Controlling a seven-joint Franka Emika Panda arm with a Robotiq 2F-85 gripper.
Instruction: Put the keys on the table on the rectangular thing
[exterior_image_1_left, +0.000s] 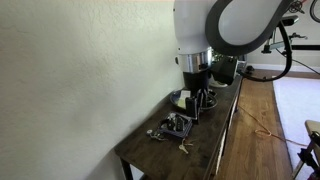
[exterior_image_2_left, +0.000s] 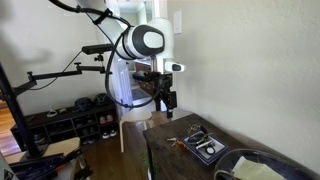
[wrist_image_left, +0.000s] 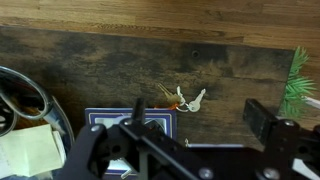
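A bunch of silver keys with an orange tag (wrist_image_left: 185, 98) lies on the dark brown wooden table (wrist_image_left: 120, 60), just off a corner of the flat dark rectangular tray (wrist_image_left: 105, 120). The tray also shows in both exterior views (exterior_image_1_left: 176, 126) (exterior_image_2_left: 204, 146). The keys look like a small pale shape near the table end (exterior_image_1_left: 184, 146) and an orange speck beside the tray (exterior_image_2_left: 172, 140). My gripper (wrist_image_left: 200, 125) hangs open and empty above the table (exterior_image_1_left: 200, 95) (exterior_image_2_left: 168, 100). In the wrist view it covers part of the tray.
A round dark dish with a pale item (wrist_image_left: 20, 115) stands beside the tray and also shows in an exterior view (exterior_image_2_left: 255, 168). A green plant (wrist_image_left: 298, 80) is at the table's edge. A wall runs along the table (exterior_image_1_left: 90, 80). Wooden floor lies beyond (wrist_image_left: 200, 20).
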